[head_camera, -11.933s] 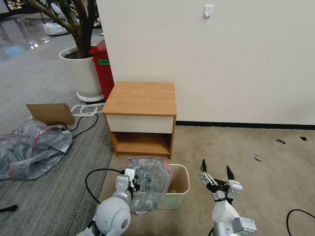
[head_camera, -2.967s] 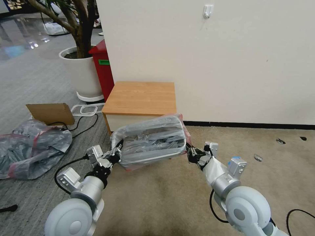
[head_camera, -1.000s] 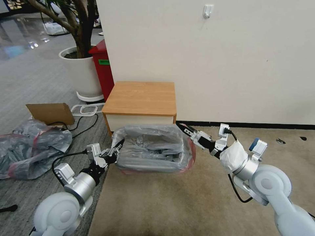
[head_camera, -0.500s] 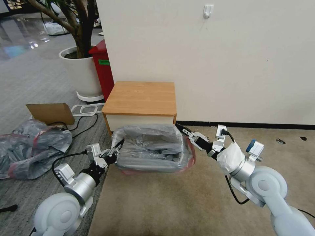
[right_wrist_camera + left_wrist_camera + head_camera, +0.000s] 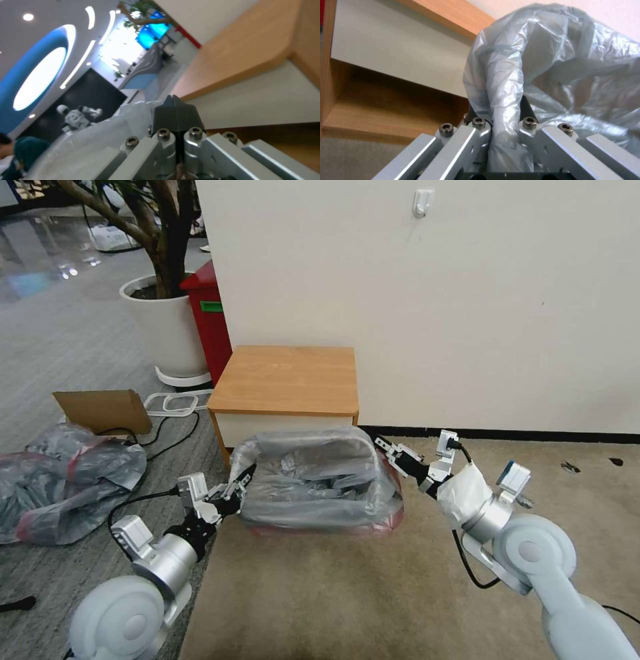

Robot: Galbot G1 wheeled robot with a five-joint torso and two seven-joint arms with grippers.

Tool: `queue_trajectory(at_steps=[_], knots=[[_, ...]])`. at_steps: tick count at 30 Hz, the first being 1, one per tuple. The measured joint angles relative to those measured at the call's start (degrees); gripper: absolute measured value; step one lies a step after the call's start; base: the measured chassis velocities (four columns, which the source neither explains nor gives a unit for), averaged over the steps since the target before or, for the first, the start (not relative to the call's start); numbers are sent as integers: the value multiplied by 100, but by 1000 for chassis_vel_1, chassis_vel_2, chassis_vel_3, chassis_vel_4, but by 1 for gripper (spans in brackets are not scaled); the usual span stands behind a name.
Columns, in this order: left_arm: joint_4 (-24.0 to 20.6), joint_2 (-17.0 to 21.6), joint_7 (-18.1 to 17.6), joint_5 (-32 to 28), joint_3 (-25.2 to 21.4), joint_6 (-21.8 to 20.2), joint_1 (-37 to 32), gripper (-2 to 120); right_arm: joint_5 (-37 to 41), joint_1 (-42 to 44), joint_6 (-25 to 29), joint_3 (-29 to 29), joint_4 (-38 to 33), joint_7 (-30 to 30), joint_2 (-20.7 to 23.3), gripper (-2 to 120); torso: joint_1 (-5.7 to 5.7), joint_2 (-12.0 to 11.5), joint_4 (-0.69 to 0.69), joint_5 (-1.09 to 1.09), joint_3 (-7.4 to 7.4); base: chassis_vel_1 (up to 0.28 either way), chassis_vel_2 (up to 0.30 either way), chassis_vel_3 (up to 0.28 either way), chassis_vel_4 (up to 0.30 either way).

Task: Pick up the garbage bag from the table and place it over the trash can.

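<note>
White wall [image 5: 467, 300], beige carpet [image 5: 373, 593], potted tree [image 5: 167, 313], red bin [image 5: 210, 320].

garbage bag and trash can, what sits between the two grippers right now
In the head view, the garbage bag draped over the trash can spans the stretch between the left gripper and the right gripper.

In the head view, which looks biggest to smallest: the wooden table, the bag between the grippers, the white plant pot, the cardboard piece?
1. Bag and table: too alike to rank.
2. Plant pot.
3. Cardboard.
</note>
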State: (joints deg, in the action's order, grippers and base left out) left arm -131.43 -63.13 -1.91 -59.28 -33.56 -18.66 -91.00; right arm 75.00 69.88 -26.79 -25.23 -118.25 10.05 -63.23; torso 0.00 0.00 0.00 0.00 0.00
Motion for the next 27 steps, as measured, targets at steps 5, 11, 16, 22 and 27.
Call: queue_trajectory(at_steps=[5,11,16,22,27], knots=[[-70,-5,4,-5,-7,-8,-19,5,-388,-78,4,88,329,-43,-31,0,0,0,0,0,0,0,0,0,0],[-112,-8,-8,-36,-34,-10,-30,5,-906,-18,114,121,591,242,-13,0,-1,0,0,0,0,0,0,0,0],[-123,-37,-76,-62,-23,-19,-37,5,-1036,50,185,87,576,328,-17,0,0,0,0,1,0,0,0,0,0],[-20,-34,-534,9,12,-129,46,5,-598,186,191,-234,-78,143,101,21,0,0,0,0,-1,0,0,0,0],[109,-12,-1098,255,116,-208,112,5,-401,132,187,-479,-721,-355,189,39,0,0,-1,0,0,0,0,0,0]])
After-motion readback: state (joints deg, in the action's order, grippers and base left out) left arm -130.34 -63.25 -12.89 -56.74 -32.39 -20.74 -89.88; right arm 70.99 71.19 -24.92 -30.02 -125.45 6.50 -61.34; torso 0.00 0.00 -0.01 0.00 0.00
